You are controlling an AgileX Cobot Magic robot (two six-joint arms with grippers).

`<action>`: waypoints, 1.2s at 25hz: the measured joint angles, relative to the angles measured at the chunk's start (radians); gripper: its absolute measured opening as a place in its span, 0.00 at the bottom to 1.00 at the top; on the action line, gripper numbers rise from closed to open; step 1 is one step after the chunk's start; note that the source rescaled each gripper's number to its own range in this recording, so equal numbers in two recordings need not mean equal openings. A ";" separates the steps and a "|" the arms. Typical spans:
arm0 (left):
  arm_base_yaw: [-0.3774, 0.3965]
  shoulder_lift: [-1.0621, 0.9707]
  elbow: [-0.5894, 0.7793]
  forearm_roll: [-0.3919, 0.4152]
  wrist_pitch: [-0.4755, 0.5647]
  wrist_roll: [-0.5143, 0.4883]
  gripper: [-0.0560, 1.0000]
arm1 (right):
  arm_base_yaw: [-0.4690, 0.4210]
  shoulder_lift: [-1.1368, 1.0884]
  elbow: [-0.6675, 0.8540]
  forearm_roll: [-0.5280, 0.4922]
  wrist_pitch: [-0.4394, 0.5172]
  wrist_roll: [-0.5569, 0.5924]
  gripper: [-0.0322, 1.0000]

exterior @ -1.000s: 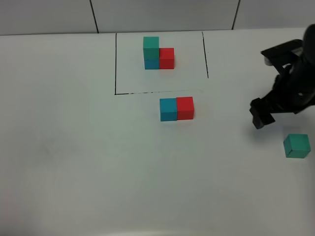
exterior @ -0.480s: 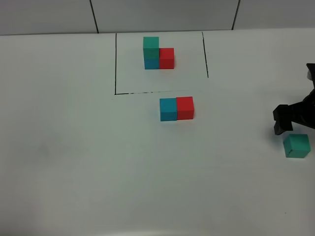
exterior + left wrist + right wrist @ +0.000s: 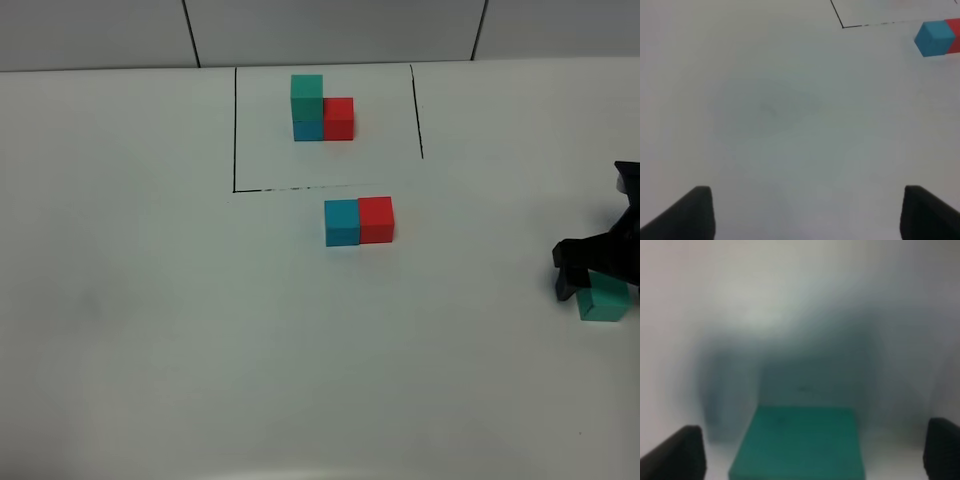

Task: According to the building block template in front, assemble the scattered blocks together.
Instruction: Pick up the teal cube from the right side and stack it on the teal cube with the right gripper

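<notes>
Right gripper (image 3: 807, 452) straddles green cube (image 3: 797, 446) (jaws wide, gaps both sides).

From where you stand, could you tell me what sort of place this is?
Likely a robotics lab bench: a white tabletop, a black drawn outline framing a block template, and black robot jaws open around a green cube.

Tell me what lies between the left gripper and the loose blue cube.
Only bare table. In the left wrist view nothing stands between the open left gripper and the blue cube, which sits against the red cube.
</notes>
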 joint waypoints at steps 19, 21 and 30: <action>0.000 0.000 0.000 0.000 0.000 0.000 0.92 | 0.000 0.009 0.000 0.002 0.067 -0.017 0.43; 0.000 0.000 0.000 0.000 0.000 0.000 0.92 | 0.000 0.009 0.000 0.002 0.068 -0.017 0.21; 0.000 0.000 0.000 0.001 0.000 0.000 0.92 | 0.049 -0.021 -0.044 -0.053 0.148 -0.130 0.05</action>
